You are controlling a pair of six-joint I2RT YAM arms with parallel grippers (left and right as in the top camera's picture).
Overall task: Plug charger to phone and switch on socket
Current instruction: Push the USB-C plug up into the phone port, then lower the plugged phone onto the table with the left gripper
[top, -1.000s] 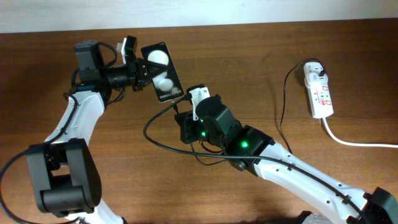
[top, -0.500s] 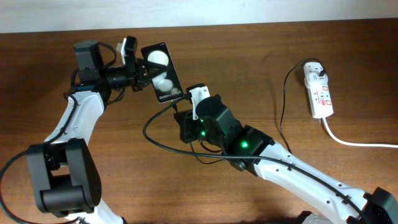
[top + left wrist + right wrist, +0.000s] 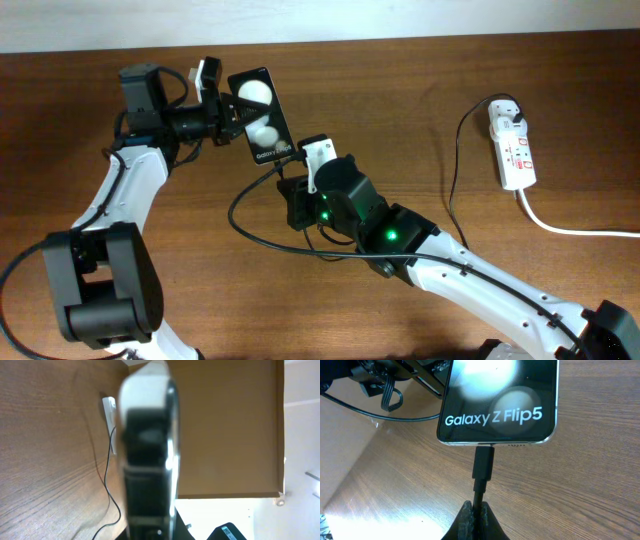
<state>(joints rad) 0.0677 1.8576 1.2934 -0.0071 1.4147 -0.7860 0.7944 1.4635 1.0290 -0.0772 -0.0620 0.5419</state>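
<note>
Pinching charger [image 3: 483, 462], right jaws closed; left jaws clamping phone [image 3: 499, 417].

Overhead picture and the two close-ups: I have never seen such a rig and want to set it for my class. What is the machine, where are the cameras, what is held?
Two robot arms work at a wooden table. One camera looks down from above; one rides on each wrist. The left gripper holds the phone. The right gripper pinches the charger, its plug at the phone's bottom edge. The socket lies far right. The left wrist picture is blurred.
</note>
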